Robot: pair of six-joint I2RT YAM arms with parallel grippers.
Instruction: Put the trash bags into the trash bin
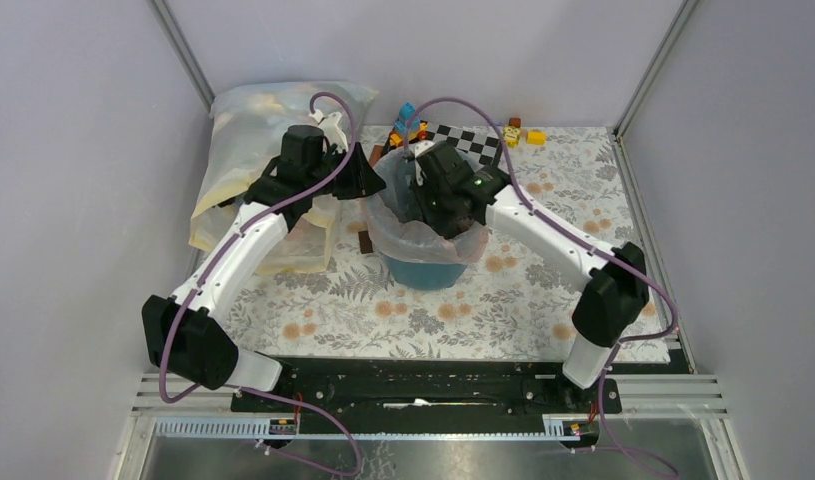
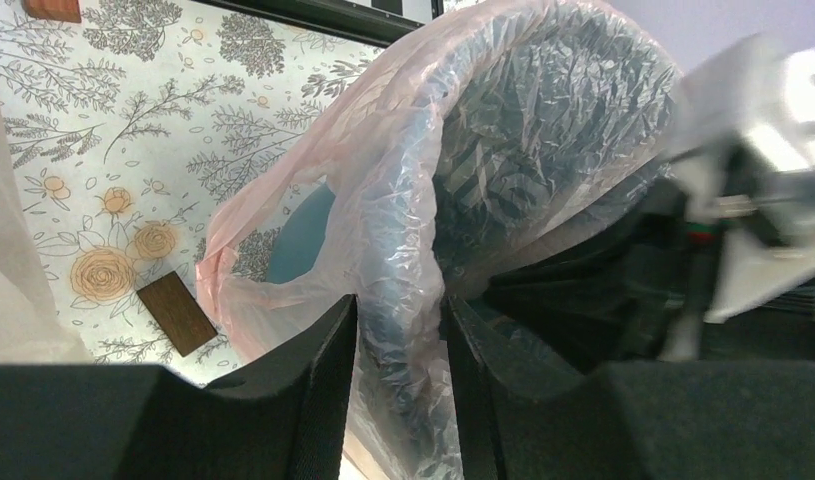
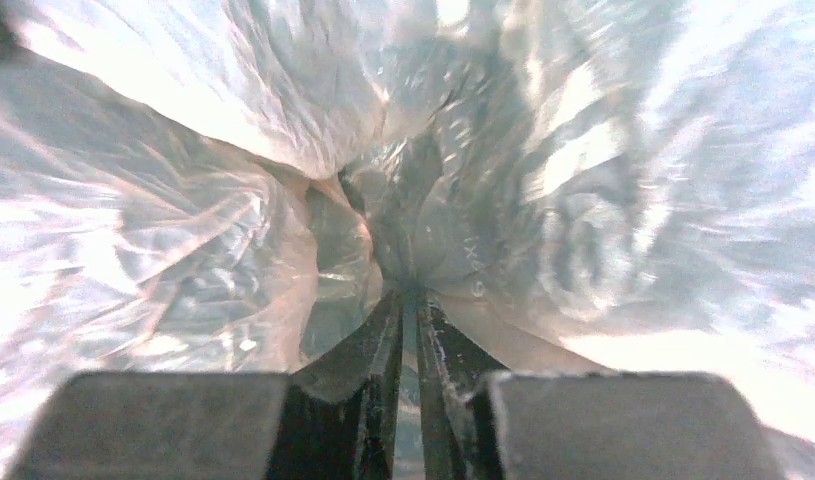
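The bag (image 2: 383,150) is seated in the bin (image 1: 428,273), its film turned over the rim. The left pincer (image 2: 400,305) is partly open across the film-covered rim. The right pincer (image 3: 408,300) is deep inside, fingers almost together; whether film is pinched cannot be told. The film should be pressed down gently with the rim clamped, so the lining is not dragged in.
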